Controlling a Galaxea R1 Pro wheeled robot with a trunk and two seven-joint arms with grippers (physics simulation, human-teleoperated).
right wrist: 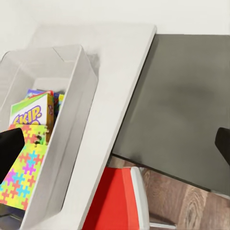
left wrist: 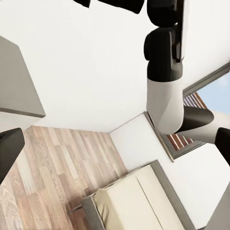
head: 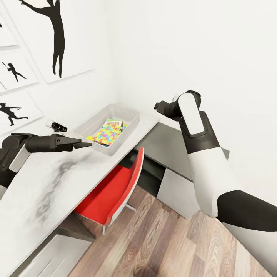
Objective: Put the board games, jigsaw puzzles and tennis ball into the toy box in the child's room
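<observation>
Grey-white surface [head: 46, 192], left to right: my left claw [head: 82, 145] hovers just beside the toy box [head: 86, 127], fingers spread wide on nothing. Toy box holds a jigsaw puzzle [head: 105, 132] and a board game [right wrist: 32, 111] lettered SKIP-BO. Small dark object [head: 56, 125] is the camera on my left wrist. Right claw [head: 157, 105] is raised past the surface end, state unclear. I'd judge remaining toys are elsewhere; turn toward the bed [left wrist: 129, 201], keep arms tucked clear of the red chair [head: 111, 192].

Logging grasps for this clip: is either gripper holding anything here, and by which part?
Nothing is held. The left gripper hangs empty over the table beside the toy box; the right gripper's fingertips are spread with nothing between.
</observation>
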